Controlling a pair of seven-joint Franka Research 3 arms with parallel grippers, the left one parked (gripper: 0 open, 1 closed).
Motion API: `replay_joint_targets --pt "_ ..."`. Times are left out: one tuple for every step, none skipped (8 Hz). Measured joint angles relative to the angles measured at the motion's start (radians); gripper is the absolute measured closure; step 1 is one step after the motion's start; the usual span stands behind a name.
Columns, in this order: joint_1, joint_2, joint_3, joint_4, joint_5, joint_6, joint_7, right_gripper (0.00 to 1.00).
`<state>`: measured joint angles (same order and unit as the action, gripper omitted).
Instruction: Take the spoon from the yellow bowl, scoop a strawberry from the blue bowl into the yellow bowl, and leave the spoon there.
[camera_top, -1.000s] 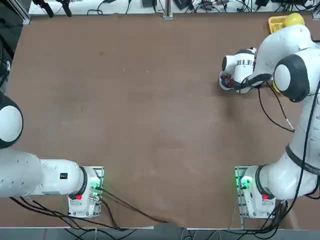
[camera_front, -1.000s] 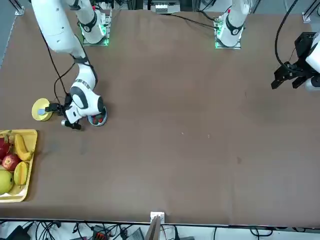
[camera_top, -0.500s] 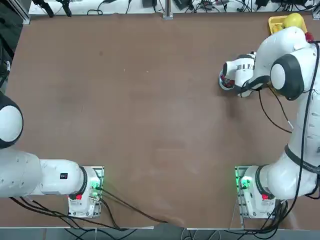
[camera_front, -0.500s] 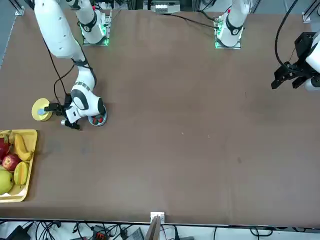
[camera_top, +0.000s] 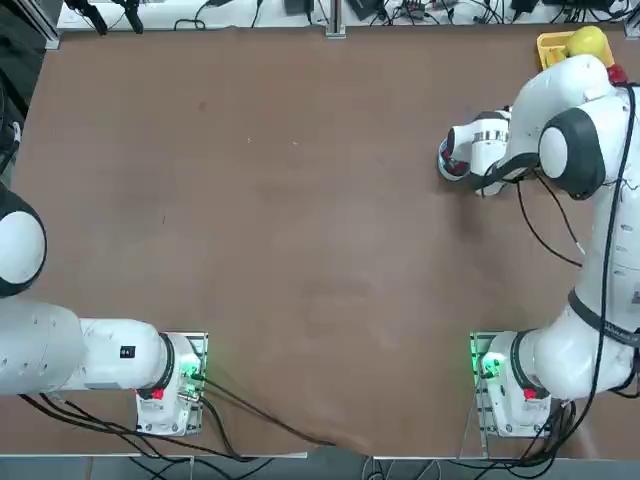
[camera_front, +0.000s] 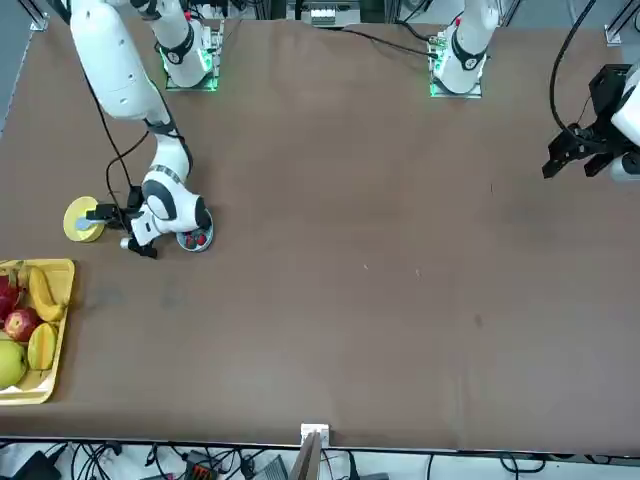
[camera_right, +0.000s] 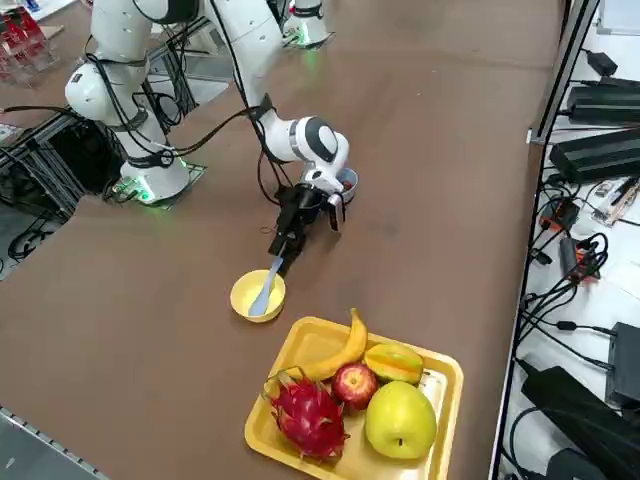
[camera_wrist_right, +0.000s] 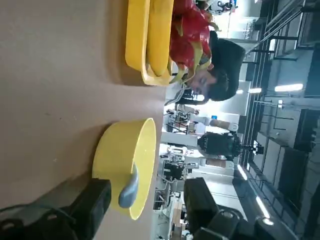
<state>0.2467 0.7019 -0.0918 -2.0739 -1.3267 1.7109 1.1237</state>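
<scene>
Top view: right arm reaches to the far right of the tabletop (camera_top: 300, 250); its wrist covers most of the blue bowl (camera_top: 447, 160), where only a rim sliver with red fruit shows. Yellow bowl and hand are hidden under the arm. Corner of the yellow fruit tray (camera_top: 552, 45) sits at the far right edge.

Front view: right hand (camera_front: 112, 226) lies level, low over the tabletop, pointing at the yellow bowl (camera_front: 80, 220), fingers just beside it. Spoon (camera_front: 86, 223) lies in that bowl. Blue bowl (camera_front: 196, 239) with strawberries (camera_front: 199, 239) is just behind the wrist. Fruit tray (camera_front: 55, 330) sits nearer this camera.

Right side view: hand (camera_right: 283, 247) angles down at the spoon (camera_right: 266, 291), whose handle end is right at the fingertips; the spoon bowl rests inside the yellow bowl (camera_right: 243, 296). Blue bowl (camera_right: 347, 182) is behind the wrist. Tray (camera_right: 300, 345) holds a banana (camera_right: 344, 346), apple (camera_right: 353, 384) and dragon fruit (camera_right: 305, 415).

Right wrist view: two dark fingers (camera_wrist_right: 95, 200) stand apart on either side of the spoon (camera_wrist_right: 129, 187), not clenched on it. Yellow bowl (camera_wrist_right: 120, 160) is directly ahead, tray (camera_wrist_right: 137, 42) beyond.
</scene>
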Motion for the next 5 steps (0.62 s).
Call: replay_joint_targets --pt "0.0 0.003 0.0 0.0 0.0 -0.004 0.001 0.15" --pt "0.0 0.006 0.0 0.0 0.0 -0.007 0.002 0.17" --pt "0.0 0.009 0.0 0.001 0.0 -0.009 0.003 0.18" --pt "0.0 0.011 0.0 0.001 0.0 -0.009 0.003 0.2" --pt "0.0 0.011 0.0 0.003 0.0 -0.009 0.004 0.21"
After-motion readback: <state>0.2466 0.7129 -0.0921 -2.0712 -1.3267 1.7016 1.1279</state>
